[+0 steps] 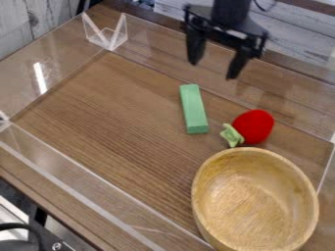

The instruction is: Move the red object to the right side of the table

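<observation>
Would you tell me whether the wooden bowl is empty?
Empty: the bowl shows only bare wood inside; the strawberry lies outside its rim.

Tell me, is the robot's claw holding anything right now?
No, nothing. The gripper hangs open and empty above the table, away from the red object.

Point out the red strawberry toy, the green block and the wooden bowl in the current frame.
red strawberry toy [253, 124]: camera view, middle of its red body.
green block [194, 108]: camera view, centre of its top face.
wooden bowl [210, 180]: camera view, left part of its rim.
</observation>
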Robot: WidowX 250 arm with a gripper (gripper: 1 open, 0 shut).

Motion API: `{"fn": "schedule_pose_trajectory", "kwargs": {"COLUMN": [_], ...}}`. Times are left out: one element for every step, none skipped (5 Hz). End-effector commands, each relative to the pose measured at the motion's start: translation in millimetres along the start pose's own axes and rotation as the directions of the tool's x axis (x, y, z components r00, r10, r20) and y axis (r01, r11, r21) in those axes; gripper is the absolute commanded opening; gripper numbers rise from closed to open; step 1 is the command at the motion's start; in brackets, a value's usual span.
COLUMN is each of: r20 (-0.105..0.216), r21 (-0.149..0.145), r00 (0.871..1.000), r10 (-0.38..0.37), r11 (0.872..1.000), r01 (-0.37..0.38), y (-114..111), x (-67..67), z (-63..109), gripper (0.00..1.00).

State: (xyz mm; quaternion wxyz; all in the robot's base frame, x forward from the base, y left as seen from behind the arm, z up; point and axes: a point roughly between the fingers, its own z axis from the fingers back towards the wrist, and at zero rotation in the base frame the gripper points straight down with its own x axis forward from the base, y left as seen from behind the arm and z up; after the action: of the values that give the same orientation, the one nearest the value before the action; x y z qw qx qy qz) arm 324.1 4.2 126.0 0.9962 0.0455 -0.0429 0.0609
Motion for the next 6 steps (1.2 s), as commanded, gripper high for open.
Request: {"fn": "schedule_pose_trajectory", "kwargs": {"r20": [0.080, 0.078, 0.073, 0.089, 0.088, 0.089], "r21": [-0.005, 0.002, 0.004, -0.007, -0.004, -0.002], "r00": [0.989, 0.972, 0.963, 0.949, 0.927, 0.904], "r10": [0.124, 0.221, 0.259, 0.301, 0.365, 0.419], "r11": [0.992, 0.975, 0.966, 0.953, 0.931, 0.907], "r01": [-0.124, -0.222, -0.260, -0.302, -0.366, -0.420], "y": [3.7, -7.1, -21.2, -32.0, -20.3, -6.3], "x": [-1.3, -7.7, -14.7, -19.5, -13.3, -7.0], "z": [29.9, 34.0, 23.3, 21.3, 26.7, 31.9], "gripper": [0.00, 1.00, 0.00, 1.00, 1.00, 1.00]}}
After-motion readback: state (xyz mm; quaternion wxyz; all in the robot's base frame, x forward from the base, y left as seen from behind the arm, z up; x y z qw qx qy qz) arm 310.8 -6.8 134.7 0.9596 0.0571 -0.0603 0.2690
